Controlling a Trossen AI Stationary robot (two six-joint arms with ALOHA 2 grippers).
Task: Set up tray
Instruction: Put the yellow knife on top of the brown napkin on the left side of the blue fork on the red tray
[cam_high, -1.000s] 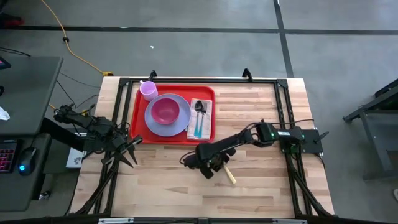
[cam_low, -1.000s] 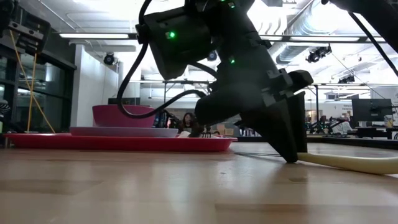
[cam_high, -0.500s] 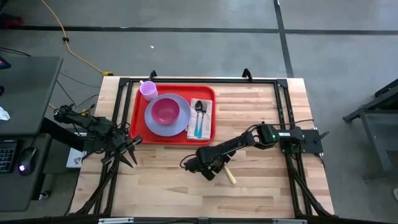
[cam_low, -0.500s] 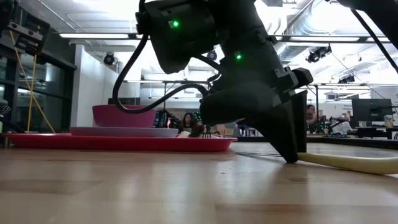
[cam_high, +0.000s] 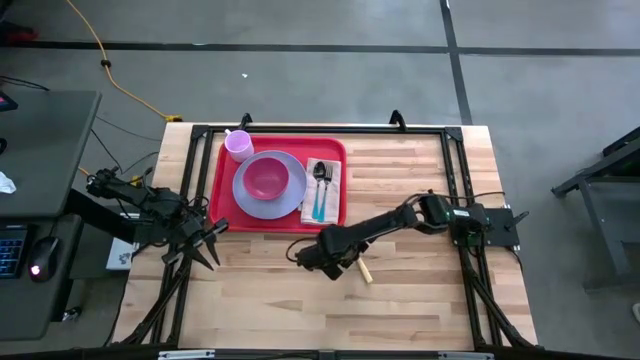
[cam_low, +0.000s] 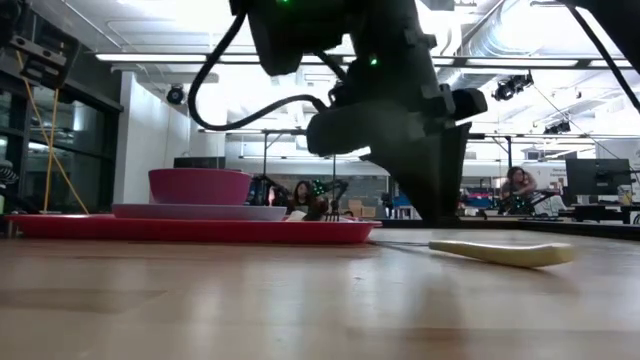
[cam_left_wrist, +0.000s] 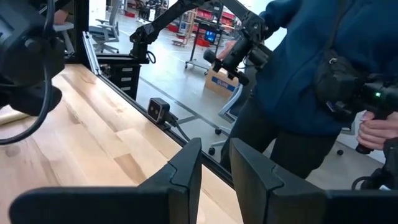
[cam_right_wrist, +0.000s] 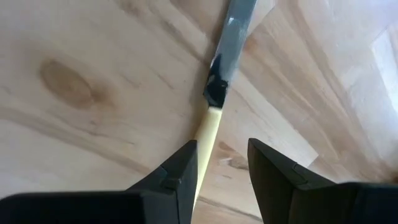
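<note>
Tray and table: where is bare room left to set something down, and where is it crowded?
The red tray is crowded: cup, plate with bowl, napkin with cutlery. Bare wood lies right of the tray, and along the near edge below both grippers. The right gripper and knife fill the near middle.

Glossy red plastic tray (cam_high: 222, 190); pale wood-plank table (cam_high: 420, 300).

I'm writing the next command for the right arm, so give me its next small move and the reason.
Probably close the right claw on the cream plastic handle of the knife. The open fingers straddle that handle, and the knife lies flat on the wooden table, outside the flat red plastic tray that already holds the other cutlery.
</note>
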